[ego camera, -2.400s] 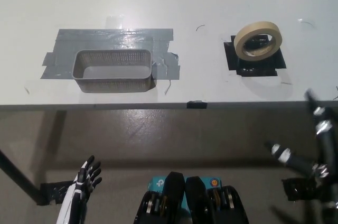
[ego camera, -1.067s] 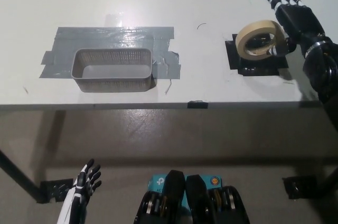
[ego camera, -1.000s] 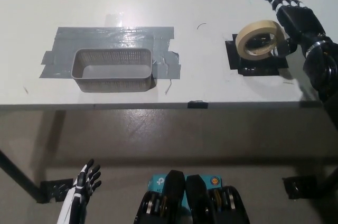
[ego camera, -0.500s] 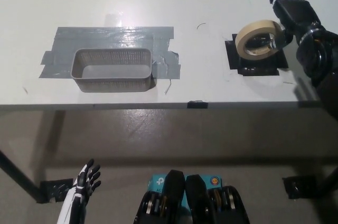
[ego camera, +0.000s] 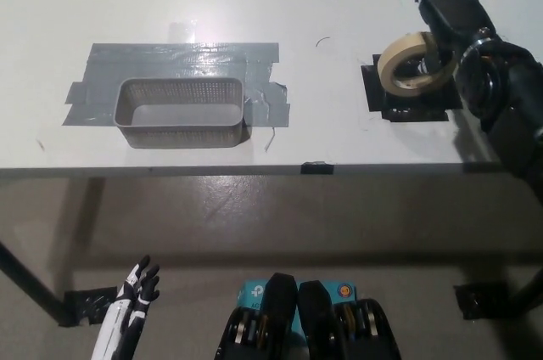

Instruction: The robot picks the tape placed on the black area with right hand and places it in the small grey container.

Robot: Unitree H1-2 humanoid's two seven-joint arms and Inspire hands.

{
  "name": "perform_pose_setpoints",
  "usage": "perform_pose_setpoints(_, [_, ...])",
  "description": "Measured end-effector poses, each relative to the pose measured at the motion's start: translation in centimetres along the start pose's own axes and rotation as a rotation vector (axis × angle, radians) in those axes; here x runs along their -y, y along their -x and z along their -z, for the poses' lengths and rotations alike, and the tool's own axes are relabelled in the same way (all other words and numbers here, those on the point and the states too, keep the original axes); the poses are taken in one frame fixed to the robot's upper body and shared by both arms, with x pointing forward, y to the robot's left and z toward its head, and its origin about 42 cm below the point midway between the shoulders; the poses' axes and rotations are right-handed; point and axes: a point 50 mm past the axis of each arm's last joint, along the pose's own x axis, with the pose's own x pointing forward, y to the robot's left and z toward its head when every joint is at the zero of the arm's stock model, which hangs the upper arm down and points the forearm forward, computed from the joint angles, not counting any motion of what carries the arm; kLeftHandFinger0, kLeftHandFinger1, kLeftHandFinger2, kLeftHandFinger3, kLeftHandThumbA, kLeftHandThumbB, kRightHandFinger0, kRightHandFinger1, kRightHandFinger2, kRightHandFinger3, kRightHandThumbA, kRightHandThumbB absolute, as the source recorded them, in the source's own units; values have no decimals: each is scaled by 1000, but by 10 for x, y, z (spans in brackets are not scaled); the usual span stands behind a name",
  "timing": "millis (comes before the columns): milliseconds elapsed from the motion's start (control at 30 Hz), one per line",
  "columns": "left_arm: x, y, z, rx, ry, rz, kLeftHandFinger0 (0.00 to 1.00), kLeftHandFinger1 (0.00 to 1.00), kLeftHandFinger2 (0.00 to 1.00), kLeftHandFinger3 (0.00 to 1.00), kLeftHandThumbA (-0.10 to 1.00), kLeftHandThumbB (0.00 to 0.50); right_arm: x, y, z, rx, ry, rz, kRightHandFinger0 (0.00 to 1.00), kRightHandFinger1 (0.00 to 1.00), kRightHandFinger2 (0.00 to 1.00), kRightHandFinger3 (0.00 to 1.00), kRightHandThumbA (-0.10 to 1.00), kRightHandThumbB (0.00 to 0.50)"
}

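A beige tape roll (ego camera: 389, 60) stands tilted on the black patch (ego camera: 405, 107) at the table's right. My black right hand (ego camera: 450, 19) reaches in from the right and covers the roll's right edge, fingers stretched out past it and apart; I see no closed hold on the roll. The small grey mesh container (ego camera: 181, 134) sits at the table's left on a patch of grey duct tape (ego camera: 178, 59), nothing in it. My white left hand (ego camera: 136, 289) rests low at the bottom left, below the table's edge, fingers spread.
The white table's front edge (ego camera: 254, 170) runs across the middle of the picture, with brown floor below it. A small black mark (ego camera: 316, 167) sits on that edge. Bare white tabletop lies between the container and the roll.
My right hand and forearm have slid left, now overlapping the roll's right edge. The roll stays on the black patch. My left hand has dropped slightly.
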Motion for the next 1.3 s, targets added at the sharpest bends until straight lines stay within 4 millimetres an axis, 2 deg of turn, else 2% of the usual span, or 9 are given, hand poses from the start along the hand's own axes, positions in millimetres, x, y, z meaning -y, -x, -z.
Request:
perform_pose_setpoints(267, [0,0,-1,3,-20,-6,1000,1000,1000,1000,904,64,-16,-4,-5,-28,20,-55,1000,1000,1000,1000,1000,359])
perform_pose_setpoints(367, [0,0,-2,5,-24,-6,1000,1000,1000,1000,918,58,-25,-5,-8,-40,34,-80,1000,1000,1000,1000,523,270])
perform_pose_setpoints(400, [0,0,-2,6,-26,-5,1000,1000,1000,1000,928,58,-27,-6,-9,-43,39,-88,811,960,1000,1000,254,275])
perform_pose_setpoints(500, [0,0,-2,8,-31,-5,1000,1000,1000,1000,933,58,-31,-7,-10,-54,52,-96,142,286,473,732,-83,263])
perform_pose_setpoints(667, [0,0,-3,9,-31,-5,1000,1000,1000,1000,941,63,-36,-5,-4,-73,65,-54,0,25,161,311,-100,264])
perform_pose_setpoints(867, [0,-4,-5,19,-34,-4,1000,1000,1000,1000,967,65,-42,-2,2,-76,62,24,0,93,292,396,-100,208])
perform_pose_setpoints(967, [0,-6,-7,25,-36,-3,1000,1000,1000,1000,965,55,-44,-1,3,-67,55,52,26,435,834,340,-100,155])
perform_pose_setpoints(1033, [0,-6,-7,26,-37,-3,1000,1000,1000,1000,960,40,-45,0,3,-57,46,67,45,538,955,352,-100,160])
perform_pose_setpoints(1300, [-1,-6,-8,26,-39,-2,1000,1000,1000,1000,957,53,-40,-1,-3,-14,38,122,58,480,805,463,-100,188])
